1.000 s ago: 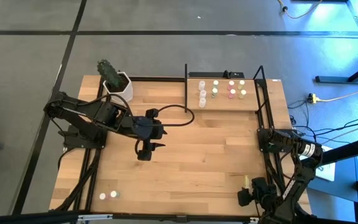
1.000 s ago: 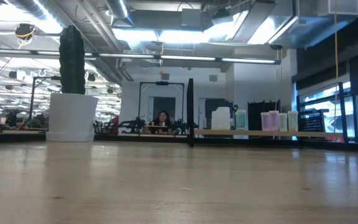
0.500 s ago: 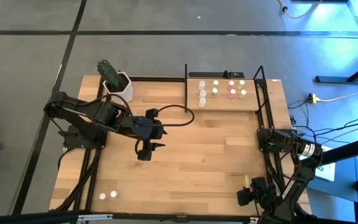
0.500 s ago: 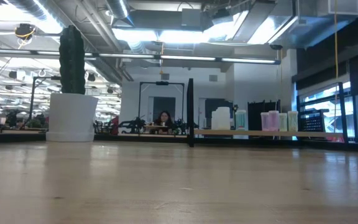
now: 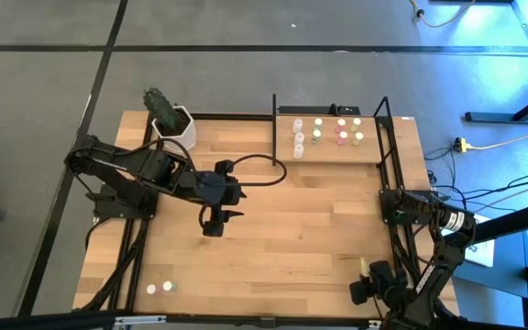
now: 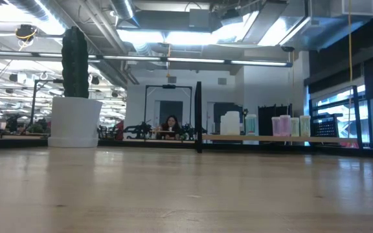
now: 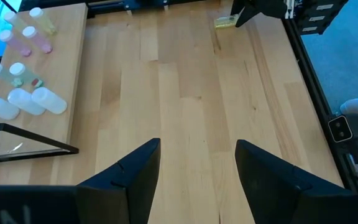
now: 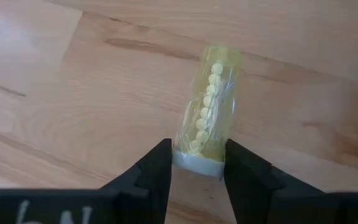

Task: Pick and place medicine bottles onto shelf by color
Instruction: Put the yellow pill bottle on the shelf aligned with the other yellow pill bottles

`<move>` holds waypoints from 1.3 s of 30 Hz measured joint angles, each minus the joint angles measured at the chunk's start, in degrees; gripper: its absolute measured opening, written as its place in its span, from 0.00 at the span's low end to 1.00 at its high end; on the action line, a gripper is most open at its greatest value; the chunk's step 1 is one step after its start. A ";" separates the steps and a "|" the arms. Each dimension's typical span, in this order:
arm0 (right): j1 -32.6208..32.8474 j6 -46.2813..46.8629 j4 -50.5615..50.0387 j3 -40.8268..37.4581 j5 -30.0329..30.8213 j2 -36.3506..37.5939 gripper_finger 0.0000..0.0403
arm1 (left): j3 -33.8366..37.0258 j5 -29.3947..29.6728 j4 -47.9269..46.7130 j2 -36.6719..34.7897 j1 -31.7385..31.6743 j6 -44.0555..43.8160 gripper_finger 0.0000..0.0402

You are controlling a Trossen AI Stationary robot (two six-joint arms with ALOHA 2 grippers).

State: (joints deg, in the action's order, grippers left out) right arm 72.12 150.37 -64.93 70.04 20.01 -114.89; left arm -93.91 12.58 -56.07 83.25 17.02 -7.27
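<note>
A yellowish medicine bottle point(image 8: 210, 99) with small round pills inside lies on its side on the tabletop near the front right corner point(image 5: 363, 267). My right gripper point(image 8: 197, 180) is down at it, shut on its white-capped end. My left gripper point(image 7: 197, 168) hangs open above the middle of the table point(image 5: 214, 225), with nothing between its fingers. The shelf point(image 5: 328, 154) stands at the far right, with several small bottles point(image 5: 319, 133) upright on its board. Two white-capped bottles point(image 5: 159, 288) stand near the front left corner. My right gripper pinches the yellowish bottle at its white cap end point(image 8: 196, 163) between its two fingers, one on each side. The fingers slant down from above and lie across the bottle. The bottle lies on its side on the tabletop, its other end pointing away from the gripper.
A white hexagonal pot with a cactus point(image 5: 170, 119) stands at the far left beside the shelf. A black cable point(image 5: 264, 170) loops over the table between the left arm and the shelf. Bare wood stretches across the table's middle point(image 5: 301, 229).
</note>
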 joint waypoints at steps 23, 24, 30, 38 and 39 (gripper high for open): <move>0.12 -8.38 0.72 0.20 -2.20 9.06 0.33 | 0.01 -0.01 0.00 -0.01 0.02 -0.02 0.50; -0.16 -8.49 1.21 0.22 -2.63 10.35 0.33 | 0.01 0.00 0.00 0.01 -0.01 -0.02 0.50; -5.35 -15.45 2.77 0.26 -11.99 17.88 0.33 | 0.00 0.00 0.00 -0.01 0.00 -0.02 0.50; -15.17 -30.63 7.45 0.26 -20.49 24.07 0.33 | 0.01 -0.01 0.02 0.02 0.02 -0.01 0.50; -16.37 -32.32 7.63 0.28 -23.14 24.10 0.33 | 0.00 -0.01 0.00 0.02 0.02 0.00 0.50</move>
State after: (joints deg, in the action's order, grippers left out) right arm 55.74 118.05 -57.30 70.32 -3.13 -90.79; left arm -93.92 12.57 -56.07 83.26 17.04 -7.28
